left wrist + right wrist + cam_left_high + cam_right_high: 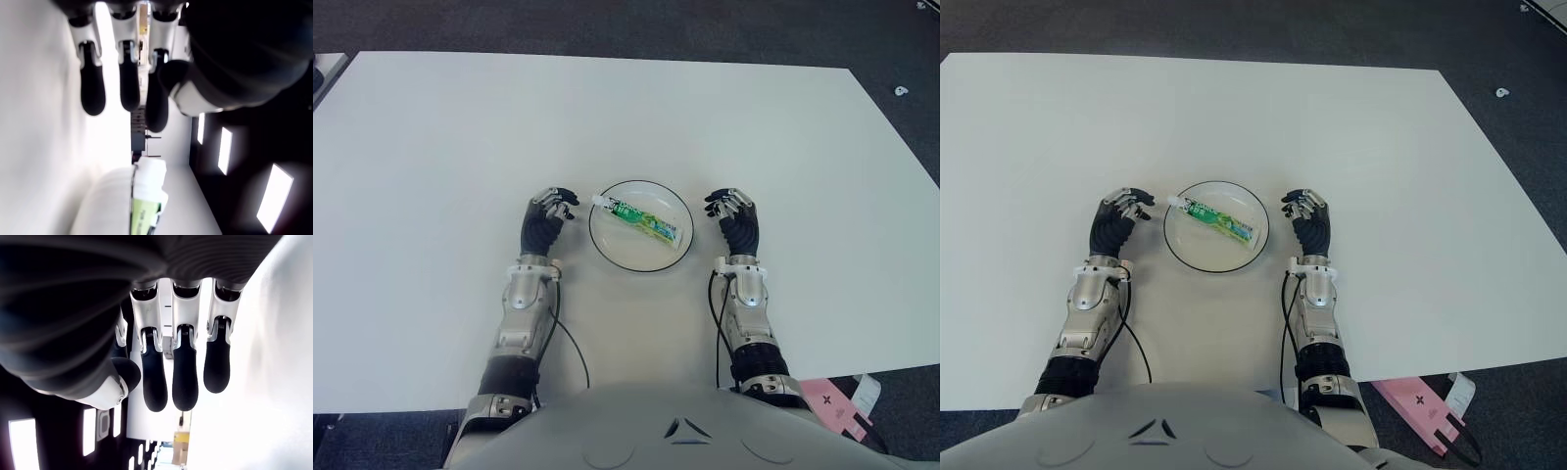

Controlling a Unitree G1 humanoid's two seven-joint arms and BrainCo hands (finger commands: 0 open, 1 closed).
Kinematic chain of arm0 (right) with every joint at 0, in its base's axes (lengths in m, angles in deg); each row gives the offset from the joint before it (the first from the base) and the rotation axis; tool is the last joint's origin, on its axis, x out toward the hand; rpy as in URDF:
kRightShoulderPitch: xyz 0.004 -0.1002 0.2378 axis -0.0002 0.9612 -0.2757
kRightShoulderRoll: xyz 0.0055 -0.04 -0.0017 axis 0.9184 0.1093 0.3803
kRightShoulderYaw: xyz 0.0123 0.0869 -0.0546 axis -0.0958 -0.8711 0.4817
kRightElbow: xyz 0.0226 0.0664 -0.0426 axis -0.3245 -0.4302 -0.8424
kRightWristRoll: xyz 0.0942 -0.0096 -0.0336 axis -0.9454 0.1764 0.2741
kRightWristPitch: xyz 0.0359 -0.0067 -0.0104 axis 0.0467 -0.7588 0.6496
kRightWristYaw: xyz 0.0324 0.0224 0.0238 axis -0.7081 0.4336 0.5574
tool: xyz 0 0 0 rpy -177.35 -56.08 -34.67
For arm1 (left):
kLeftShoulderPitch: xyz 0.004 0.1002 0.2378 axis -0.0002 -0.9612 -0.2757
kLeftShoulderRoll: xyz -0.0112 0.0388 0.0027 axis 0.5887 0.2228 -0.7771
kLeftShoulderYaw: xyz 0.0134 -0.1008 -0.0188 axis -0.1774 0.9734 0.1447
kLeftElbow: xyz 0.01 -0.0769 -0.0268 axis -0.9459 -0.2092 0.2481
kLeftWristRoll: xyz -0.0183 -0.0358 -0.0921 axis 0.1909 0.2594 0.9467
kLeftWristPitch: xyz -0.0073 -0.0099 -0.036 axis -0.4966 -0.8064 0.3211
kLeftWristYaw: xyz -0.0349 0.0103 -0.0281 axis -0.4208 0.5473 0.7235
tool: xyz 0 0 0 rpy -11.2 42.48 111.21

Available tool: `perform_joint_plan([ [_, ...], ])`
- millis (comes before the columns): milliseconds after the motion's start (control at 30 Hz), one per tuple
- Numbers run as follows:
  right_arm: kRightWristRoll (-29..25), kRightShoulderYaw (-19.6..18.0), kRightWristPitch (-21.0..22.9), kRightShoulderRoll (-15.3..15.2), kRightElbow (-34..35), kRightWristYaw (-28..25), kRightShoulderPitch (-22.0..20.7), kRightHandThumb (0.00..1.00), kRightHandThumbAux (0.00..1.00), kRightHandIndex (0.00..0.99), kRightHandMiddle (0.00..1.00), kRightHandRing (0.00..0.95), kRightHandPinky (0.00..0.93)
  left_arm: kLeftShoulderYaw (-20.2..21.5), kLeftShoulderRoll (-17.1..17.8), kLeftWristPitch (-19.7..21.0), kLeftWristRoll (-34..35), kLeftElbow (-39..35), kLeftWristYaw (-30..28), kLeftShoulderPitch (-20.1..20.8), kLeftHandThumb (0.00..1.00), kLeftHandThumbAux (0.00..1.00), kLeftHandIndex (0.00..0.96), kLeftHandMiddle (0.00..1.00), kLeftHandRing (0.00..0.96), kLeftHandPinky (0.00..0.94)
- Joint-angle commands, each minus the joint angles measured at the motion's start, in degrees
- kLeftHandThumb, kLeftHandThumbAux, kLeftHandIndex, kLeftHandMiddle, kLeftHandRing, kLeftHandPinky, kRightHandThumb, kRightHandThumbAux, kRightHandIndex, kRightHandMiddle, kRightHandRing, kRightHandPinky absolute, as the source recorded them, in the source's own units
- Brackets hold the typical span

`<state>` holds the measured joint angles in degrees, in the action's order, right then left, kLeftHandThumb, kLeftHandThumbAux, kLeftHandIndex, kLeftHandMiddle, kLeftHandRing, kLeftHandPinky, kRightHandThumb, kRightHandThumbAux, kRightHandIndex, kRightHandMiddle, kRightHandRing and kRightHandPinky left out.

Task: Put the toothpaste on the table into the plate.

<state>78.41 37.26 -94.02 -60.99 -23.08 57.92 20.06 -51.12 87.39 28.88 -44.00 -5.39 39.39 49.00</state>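
- White table (pixel 460 147) carries a plate (pixel 607 250); toothpaste (pixel 642 221) lies inside it.
- Left robot hand (pixel 546 217) beside the plate's left, fingers relaxed, empty.
- Right robot hand (pixel 734 217) beside its right, likewise empty.

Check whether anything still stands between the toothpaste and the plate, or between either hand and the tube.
Nothing visible does. The toothpaste tube already lies inside the plate. The left hand and right hand flank the plate on the white table, fingers relaxed and empty, with only bare table between each and the rim.
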Motion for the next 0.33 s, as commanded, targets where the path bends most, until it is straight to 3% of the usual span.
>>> perform_joint_plan([
  [33, 0.04, 0.25, 2.47, 0.58, -2.73, 0.09, 2.86, 0.711, 0.726, 0.430, 0.506, 0.519, 0.518, 0.35, 1.17, 4.88, 0.56, 4.70, -1.61, -3.14, 0.712, 0.720, 0.430, 0.501, 0.504, 0.506],
  [333, -0.24, 0.37, 2.21, 0.62, -3.16, -0.19, 2.76, 0.712, 0.727, 0.430, 0.509, 0.517, 0.526, 0.64, 2.21, 5.29, 0.77, 5.18, -2.88, -2.87, 0.713, 0.719, 0.431, 0.518, 0.521, 0.517],
])
